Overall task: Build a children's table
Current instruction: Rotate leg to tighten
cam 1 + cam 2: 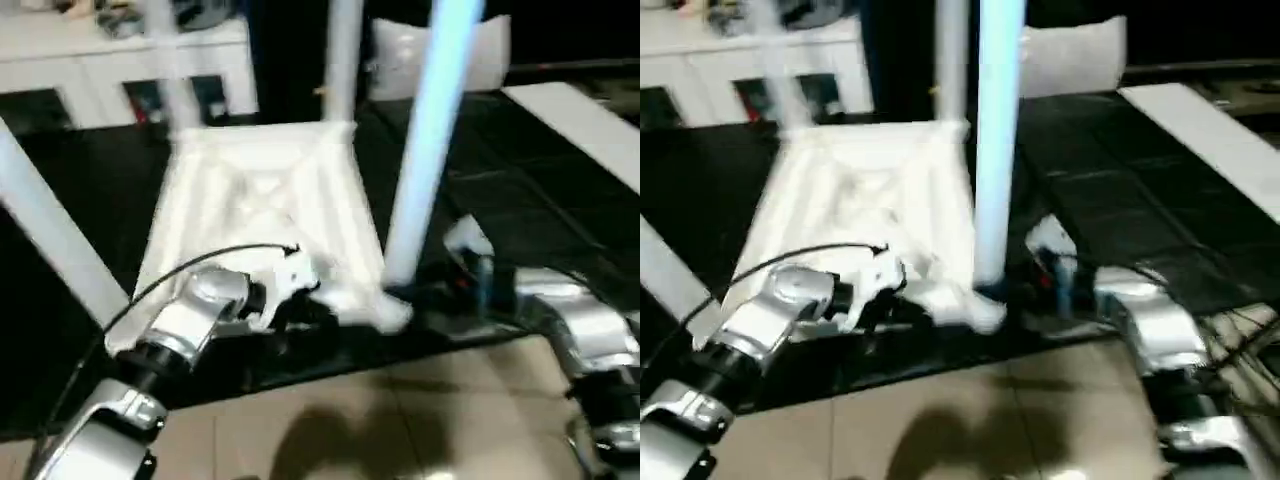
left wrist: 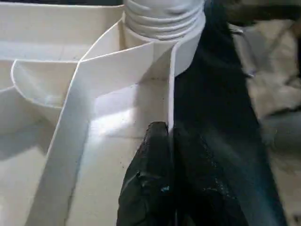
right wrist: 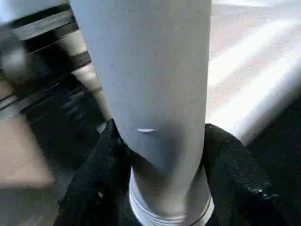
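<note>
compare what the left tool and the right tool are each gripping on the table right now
The left tool is pinched shut on a thin flat rib wall of the table top; the right tool stands wider, its fingers either side of a round leg. The rib lies low in the upturned underside; the leg stands upright in a corner socket. Both parts are white plastic.

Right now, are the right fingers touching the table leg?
Touching. In the right wrist view, both black fingers press against either side of the leg.
</note>
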Motion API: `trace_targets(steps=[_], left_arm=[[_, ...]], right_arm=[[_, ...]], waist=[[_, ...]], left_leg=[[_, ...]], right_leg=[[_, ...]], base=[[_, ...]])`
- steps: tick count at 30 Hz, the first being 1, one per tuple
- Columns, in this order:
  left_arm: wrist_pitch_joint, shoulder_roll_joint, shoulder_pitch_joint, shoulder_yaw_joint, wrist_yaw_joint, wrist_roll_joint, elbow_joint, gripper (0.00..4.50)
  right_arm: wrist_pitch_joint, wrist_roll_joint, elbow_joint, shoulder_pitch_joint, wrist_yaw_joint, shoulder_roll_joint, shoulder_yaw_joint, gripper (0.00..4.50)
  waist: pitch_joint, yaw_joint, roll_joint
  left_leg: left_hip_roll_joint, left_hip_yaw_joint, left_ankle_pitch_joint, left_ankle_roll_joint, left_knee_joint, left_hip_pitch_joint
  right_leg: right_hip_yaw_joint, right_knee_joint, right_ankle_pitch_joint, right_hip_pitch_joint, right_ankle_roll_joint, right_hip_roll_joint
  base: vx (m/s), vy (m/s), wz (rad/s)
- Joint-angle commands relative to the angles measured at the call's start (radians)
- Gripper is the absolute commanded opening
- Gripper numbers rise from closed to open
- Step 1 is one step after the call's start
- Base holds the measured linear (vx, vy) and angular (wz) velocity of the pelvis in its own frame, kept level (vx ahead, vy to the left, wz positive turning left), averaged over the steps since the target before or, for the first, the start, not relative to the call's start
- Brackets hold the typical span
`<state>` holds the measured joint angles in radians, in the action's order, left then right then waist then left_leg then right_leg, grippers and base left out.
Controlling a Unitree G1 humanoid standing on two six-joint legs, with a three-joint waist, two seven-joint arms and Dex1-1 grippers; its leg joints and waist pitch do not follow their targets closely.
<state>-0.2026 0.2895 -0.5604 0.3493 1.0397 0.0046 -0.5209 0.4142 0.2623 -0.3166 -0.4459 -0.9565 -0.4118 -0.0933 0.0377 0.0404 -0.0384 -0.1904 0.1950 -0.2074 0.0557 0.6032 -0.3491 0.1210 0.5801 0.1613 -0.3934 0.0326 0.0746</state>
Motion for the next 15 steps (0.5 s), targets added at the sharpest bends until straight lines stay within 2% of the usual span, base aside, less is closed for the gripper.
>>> trace_targets(steps=[1, 2, 3, 4, 5, 6, 7, 8, 9, 10, 11, 12, 15], left_arm=[[-0.032, -0.097, -0.029, 0.008, -0.080, -0.013, 0.020, 0.00], [-0.032, -0.097, -0.029, 0.008, -0.080, -0.013, 0.020, 0.00], [-0.054, -0.148, -0.062, -0.012, -0.180, 0.009, -0.011, 0.00], [-0.055, -0.153, -0.066, -0.014, -0.193, 0.014, -0.016, 0.00], [-0.056, -0.171, -0.080, -0.017, -0.233, 0.027, -0.031, 0.00], [-0.051, -0.180, -0.086, -0.015, -0.252, 0.038, -0.040, 0.00], [-0.046, -0.181, -0.088, -0.012, -0.256, 0.042, -0.043, 0.00], [-0.035, -0.181, -0.089, -0.008, -0.262, 0.050, -0.048, 0.00], [-0.035, -0.181, -0.089, -0.008, -0.262, 0.050, -0.048, 0.00], [-0.034, -0.181, -0.089, -0.008, -0.266, 0.055, -0.048, 0.00], [-0.028, -0.177, -0.087, -0.008, -0.263, 0.059, -0.047, 0.00], [-0.011, -0.162, -0.082, -0.008, -0.251, 0.068, -0.045, 0.00], [0.050, -0.131, -0.077, -0.005, -0.210, 0.072, -0.051, 0.00]], right_arm=[[0.073, -0.060, -0.037, -0.040, 0.239, 0.094, -0.003, 1.96], [0.073, -0.060, -0.037, -0.040, 0.239, 0.094, -0.003, 1.96], [0.080, -0.083, -0.059, -0.060, 0.386, 0.159, 0.031, 1.96], [0.080, -0.086, -0.062, -0.062, 0.405, 0.168, 0.036, 1.96], [0.069, -0.097, -0.072, -0.066, 0.452, 0.190, 0.046, 1.96], [0.050, -0.105, -0.075, -0.064, 0.466, 0.201, 0.047, 1.96], [0.042, -0.106, -0.074, -0.062, 0.468, 0.204, 0.048, 2.30], [0.025, -0.109, -0.070, -0.054, 0.473, 0.209, 0.049, 2.51], [0.025, -0.109, -0.070, -0.054, 0.473, 0.209, 0.049, 2.51], [0.019, -0.111, -0.065, -0.050, 0.480, 0.213, 0.051, 2.64], [0.007, -0.108, -0.055, -0.043, 0.473, 0.213, 0.052, 2.73], [-0.025, -0.094, -0.028, -0.023, 0.446, 0.213, 0.061, 2.84], [-0.071, -0.079, 0.001, 0.007, 0.374, 0.180, 0.064, 3.05]], waist=[[-0.050, -0.009, 0.017], [-0.050, -0.013, 0.016], [-0.051, -0.017, 0.015], [-0.053, -0.022, 0.013], [-0.055, -0.023, 0.014], [-0.057, -0.027, 0.014], [-0.058, -0.028, 0.015], [-0.059, -0.027, 0.014], [-0.060, -0.027, 0.011], [-0.062, -0.026, 0.012], [-0.062, -0.026, 0.012], [-0.065, -0.021, 0.013], [-0.069, -0.005, 0.016]], left_leg=[[-0.022, -0.027, -0.184, -0.039, -0.059, -0.002], [-0.021, -0.029, -0.192, -0.037, -0.059, 0.000], [-0.019, -0.029, -0.192, -0.037, -0.057, -0.002], [-0.018, -0.029, -0.193, -0.034, -0.055, 0.001], [-0.019, -0.031, -0.191, -0.035, -0.056, 0.001], [-0.021, -0.031, -0.195, -0.050, -0.057, 0.002], [-0.023, -0.031, -0.198, -0.055, -0.058, 0.001], [-0.025, -0.032, -0.190, -0.066, -0.060, -0.002], [-0.026, -0.032, -0.185, -0.071, -0.060, -0.004], [-0.029, -0.031, -0.167, -0.079, -0.061, -0.004], [-0.029, -0.031, -0.167, -0.079, -0.061, -0.004], [-0.029, -0.029, -0.145, -0.090, -0.059, -0.006], [-0.031, -0.027, -0.100, -0.113, -0.058, -0.012]], right_leg=[[-0.035, -0.112, 0.571, 0.048, 0.034, 0.073], [-0.032, -0.114, 0.585, 0.047, 0.026, 0.073], [-0.030, -0.116, 0.591, 0.048, 0.020, 0.073], [-0.028, -0.120, 0.587, 0.043, 0.015, 0.071], [-0.028, -0.120, 0.576, 0.045, 0.014, 0.073], [-0.032, -0.116, 0.534, 0.042, 0.028, 0.072], [-0.034, -0.114, 0.520, 0.042, 0.033, 0.072], [-0.037, -0.107, 0.488, 0.046, 0.046, 0.074], [-0.039, -0.105, 0.471, 0.047, 0.053, 0.074], [-0.044, -0.098, 0.420, 0.047, 0.078, 0.075], [-0.044, -0.098, 0.420, 0.047, 0.078, 0.075], [-0.049, -0.091, 0.370, 0.050, 0.097, 0.078], [-0.053, -0.077, 0.300, 0.057, 0.112, 0.078]], base=[[0.000, 0.000, 0.00], [0.000, 0.000, 0.00], [0.000, 0.000, 0.00], [0.000, 0.000, 0.00], [0.000, 0.000, 0.00], [0.000, 0.000, 0.00], [0.000, 0.000, 0.00], [0.000, 0.000, 0.00], [0.000, 0.000, 0.00], [0.000, 0.000, 0.00], [0.000, 0.000, 0.00], [0.000, 0.000, 0.00], [0.000, 0.000, 0.00]])
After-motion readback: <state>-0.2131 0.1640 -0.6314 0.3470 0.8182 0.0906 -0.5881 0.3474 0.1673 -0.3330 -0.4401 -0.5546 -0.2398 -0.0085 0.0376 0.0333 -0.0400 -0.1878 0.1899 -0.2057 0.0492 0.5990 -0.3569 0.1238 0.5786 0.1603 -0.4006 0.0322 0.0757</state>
